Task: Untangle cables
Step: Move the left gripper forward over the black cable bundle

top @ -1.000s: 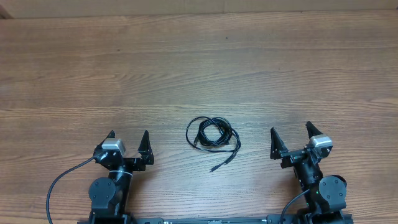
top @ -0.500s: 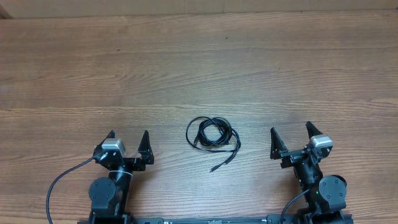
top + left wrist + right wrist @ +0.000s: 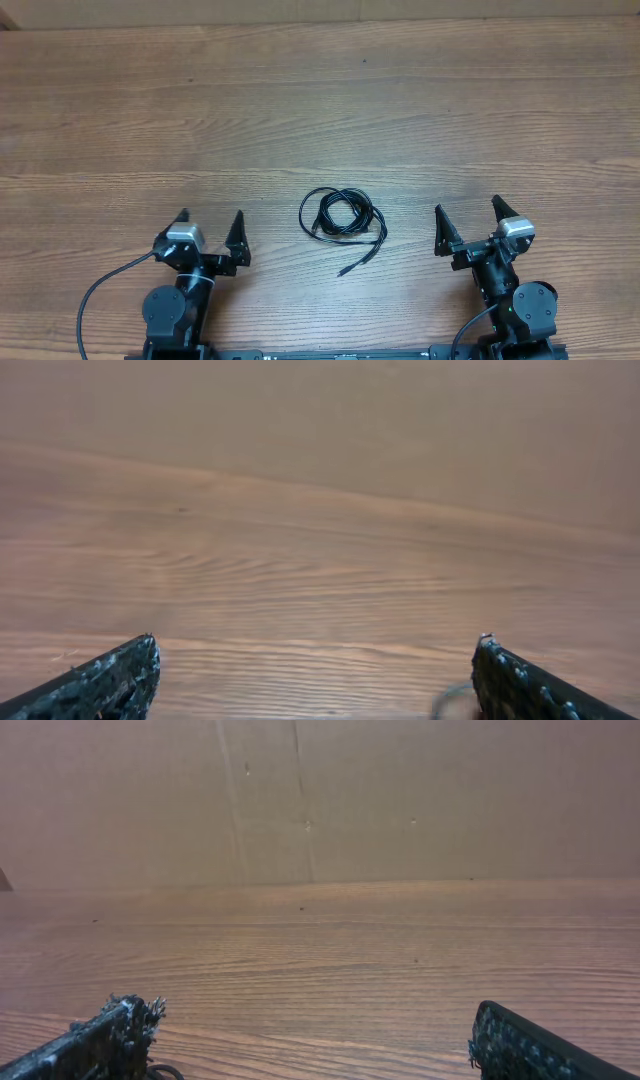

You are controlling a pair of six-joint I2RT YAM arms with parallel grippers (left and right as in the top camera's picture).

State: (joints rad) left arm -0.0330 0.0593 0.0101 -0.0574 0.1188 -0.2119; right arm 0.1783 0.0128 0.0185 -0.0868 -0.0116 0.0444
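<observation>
I have both claws spread wide and holding nothing: the left claw (image 3: 209, 214) and the right claw (image 3: 467, 205) hang well above the bench (image 3: 320, 100), pointing away from me. The cables (image 3: 343, 217) lie between them as one small bunched coil, off to the right of the left claw and to the left of the right claw, touching neither. One loose tail (image 3: 362, 255) trails out of the coil toward my side. My main worry is the grab itself. The strands overlap so tightly that I cannot tell from above which cord is which, so a pinch into the middle would likely catch several at once and lift the whole knot, not one cable. If both claws pull on loops of the same cord, the tangle could cinch tighter. The cords look thin and lie flat, so the fingertips may scrape the wood or slip off. The wrist cameras barely help: only a dark sliver shows by the right finger (image 3: 530, 682) in the left wrist view, so I would be closing nearly blind.
</observation>
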